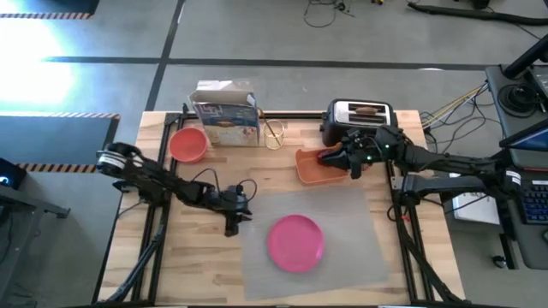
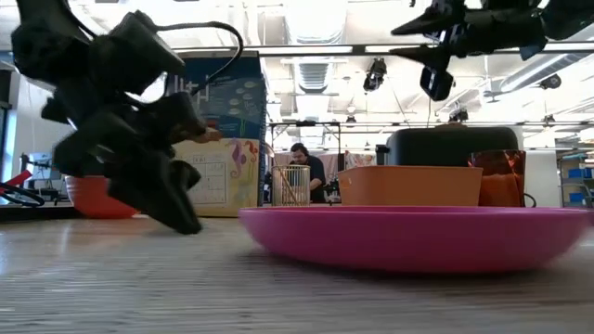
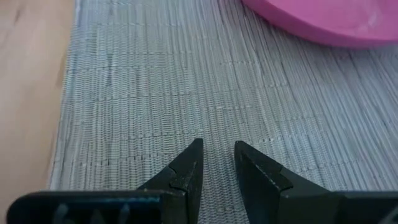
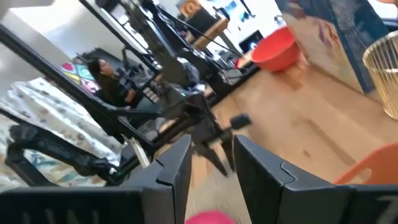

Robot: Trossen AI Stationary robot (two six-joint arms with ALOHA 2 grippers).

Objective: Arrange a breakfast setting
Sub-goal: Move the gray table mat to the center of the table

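Left gripper (image 3: 217,163) slightly open, down on placemat (image 3: 186,93) near plate (image 1: 296,242), dragging the placemat. Right gripper (image 4: 211,163) slightly open, empty, above tray (image 1: 318,174). Box (image 1: 225,113) print unreadable.

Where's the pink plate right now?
In the high view the pink plate lies on the grey placemat, toward its near left part, just right of the left tool and nearer than the orange tray.

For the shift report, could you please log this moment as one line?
round pink plate on grey woven placemat | left hand at placemat edge, pulling the placemat | right hand over orange tray
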